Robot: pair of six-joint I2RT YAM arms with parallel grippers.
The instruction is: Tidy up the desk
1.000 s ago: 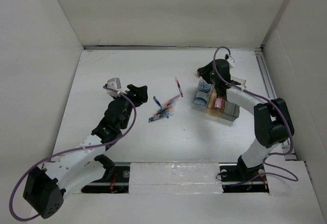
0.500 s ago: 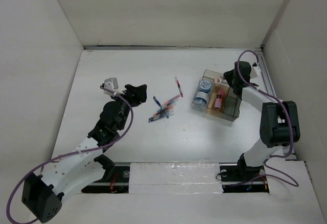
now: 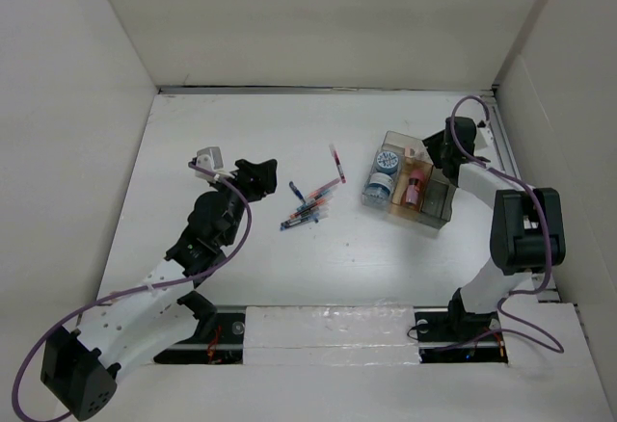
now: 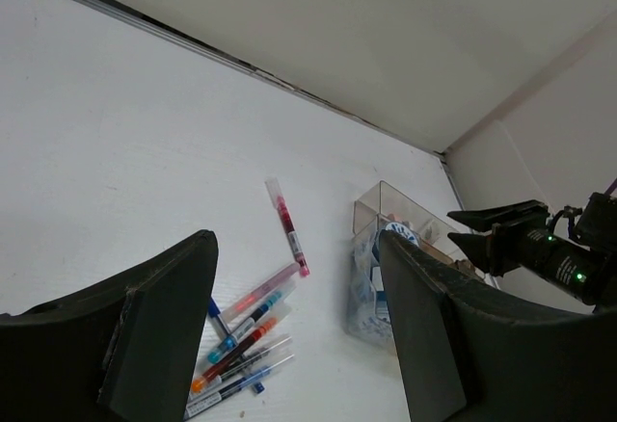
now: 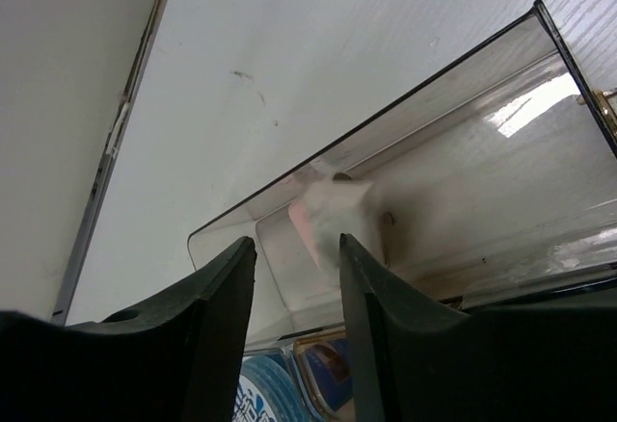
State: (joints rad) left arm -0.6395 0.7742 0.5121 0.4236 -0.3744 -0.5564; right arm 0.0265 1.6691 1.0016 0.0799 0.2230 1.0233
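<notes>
The white desk (image 3: 241, 123) holds a loose cluster of coloured pens (image 3: 307, 208) in the middle and one pink pen (image 3: 336, 164) lying apart behind them. My left gripper (image 3: 256, 171) is open and empty, left of the pens; they show between its jaws in the left wrist view (image 4: 241, 335), with the pink pen (image 4: 287, 227) beyond. My right gripper (image 3: 431, 146) is open and empty at the back right corner of the clear compartment box (image 3: 410, 191). The right wrist view shows a pale pink-white piece (image 5: 333, 215) inside the box, just past its fingertips (image 5: 236, 258).
The box holds blue round lidded jars (image 3: 387, 162) and a pink item (image 3: 414, 191). A metal rail (image 3: 503, 143) runs along the desk's right edge, close to my right arm. White panels wall the left, back and right sides.
My right gripper has moved from over the box's left side to its back right corner. My left gripper has shifted only slightly. The pens have not moved.
</notes>
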